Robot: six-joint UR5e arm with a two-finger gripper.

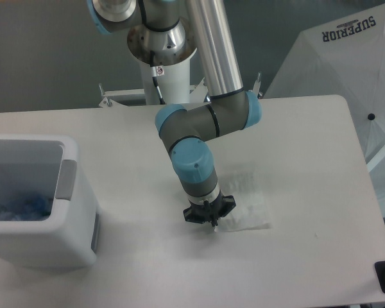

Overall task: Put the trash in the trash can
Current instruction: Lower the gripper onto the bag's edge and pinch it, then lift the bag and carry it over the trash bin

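Camera view, fixed, front of table:
Arm: UR5e arm (pixel 208 122) reaches down from its white base at the back, wrist pointing straight down over the mid-right of the table (pixel 308 269).
Gripper: gripper (pixel 213 224) sits right at the near-left edge of the clear plastic bag (pixel 247 208), tips down at table level.
Claw state: fingers look drawn in narrow, pinched on the bag's edge; a small white bit shows just under the tips. Grip looks real but the contact pt is tiny, hard to be sure.
Bag: flat on the table, crinkled, see-through, lying to the right of the gripper. Green strip not readable from here.
Trash can: white bin (pixel 70 250) at far left, well apart from the bag, grey tab on its right wall.
Inside can: blue-ish clear stuff (pixel 19 205) low in the bin, prob the bottle, too blurry to say.
Bkgd: white umbrella (pixel 333 58) w/ "SUPERIOR" print at top right, behind the table.
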